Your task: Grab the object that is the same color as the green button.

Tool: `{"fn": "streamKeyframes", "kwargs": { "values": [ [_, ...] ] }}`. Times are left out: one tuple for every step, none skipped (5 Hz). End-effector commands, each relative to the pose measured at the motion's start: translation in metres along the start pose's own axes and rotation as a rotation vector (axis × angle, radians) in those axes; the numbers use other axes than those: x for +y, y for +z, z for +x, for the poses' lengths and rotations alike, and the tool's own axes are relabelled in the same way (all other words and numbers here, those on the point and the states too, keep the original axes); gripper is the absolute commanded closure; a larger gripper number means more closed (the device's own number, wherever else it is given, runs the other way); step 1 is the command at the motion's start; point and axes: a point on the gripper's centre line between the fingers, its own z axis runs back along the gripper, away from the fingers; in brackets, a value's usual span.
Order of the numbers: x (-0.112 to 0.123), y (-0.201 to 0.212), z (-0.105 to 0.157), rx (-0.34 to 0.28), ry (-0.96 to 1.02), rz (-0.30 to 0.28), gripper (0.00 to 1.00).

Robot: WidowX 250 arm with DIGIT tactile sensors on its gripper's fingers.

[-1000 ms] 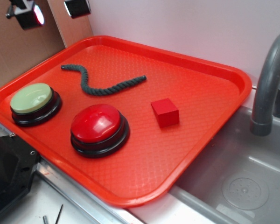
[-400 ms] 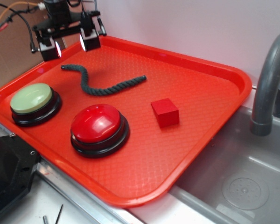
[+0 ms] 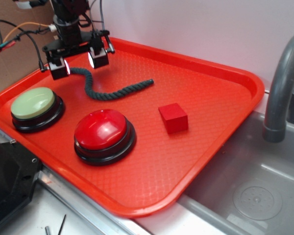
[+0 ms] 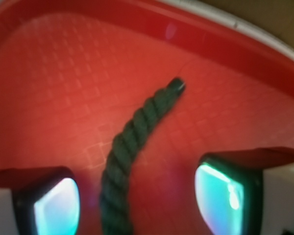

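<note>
I've brought the gripper down since a second ago; it now straddles the rope's far end (jaws spread, nothing held). Rope lies unmoved on the tray, beyond the green button. Closing looks next.

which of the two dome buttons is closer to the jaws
The pale-green button, at the tray's left edge just below the open gripper; the red button sits farther toward the front.
</note>
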Motion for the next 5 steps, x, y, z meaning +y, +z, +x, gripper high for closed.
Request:
{"fn": "streamKeyframes", "kwargs": {
  "values": [
    [0.001,-0.007,0.006,0.003,0.021,-0.052,0.00],
    [0.002,-0.007,0.006,0.000,0.043,-0.061,1.00],
    [0.002,-0.002,0.006,-0.011,0.052,-0.073,1.00],
    [0.000,0.002,0.006,-0.035,0.039,-0.076,1.00],
    [-0.007,0.023,0.012,-0.065,-0.025,-0.094,1.00]
  ]
}}
